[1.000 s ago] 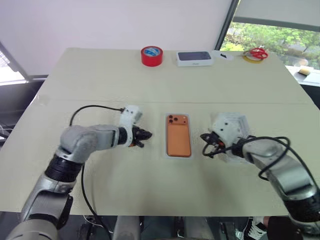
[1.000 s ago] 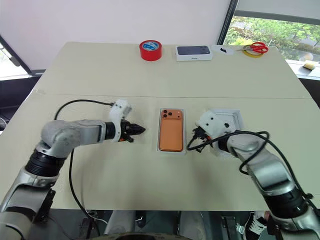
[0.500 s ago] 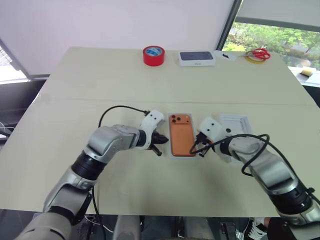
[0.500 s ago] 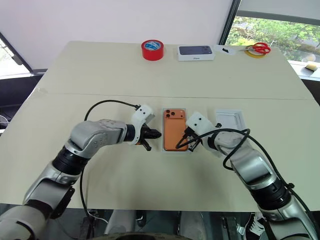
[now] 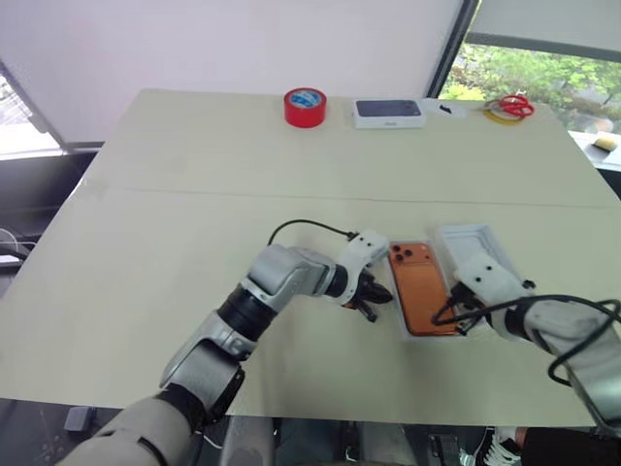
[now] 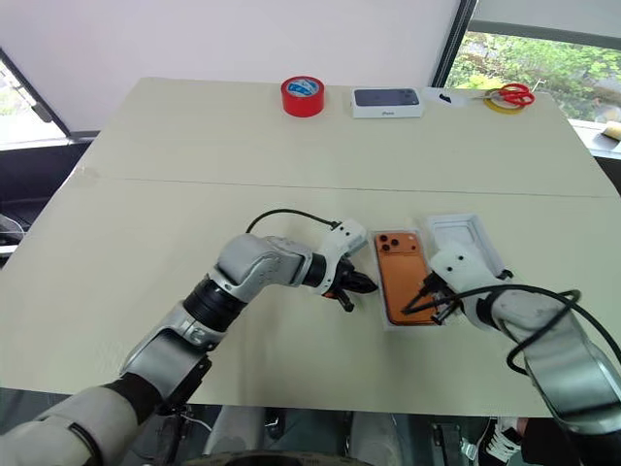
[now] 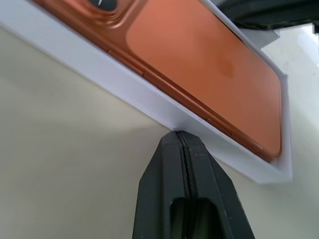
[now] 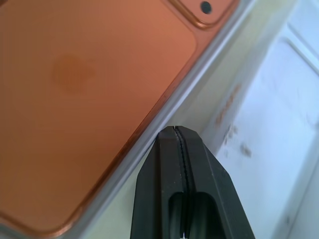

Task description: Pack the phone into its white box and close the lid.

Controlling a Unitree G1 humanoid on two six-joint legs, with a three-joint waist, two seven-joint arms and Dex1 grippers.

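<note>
Both jaws are closed empty; left gripper [image 7: 180, 133] and right gripper [image 8: 175, 128] flank the smooth orange phone [image 5: 423, 287], seated in the thin-rimmed white box [image 7: 149, 99].

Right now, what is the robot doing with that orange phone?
The robot is packing the phone into its white box. The phone already lies in the box, back side up. Both claws are shut and hold nothing. The left claw has its tip against the box's outer side, and the right claw is at the opposite side, between the box and the lid. The lid lies open on the table beside the box, so the box is not closed yet.
</note>
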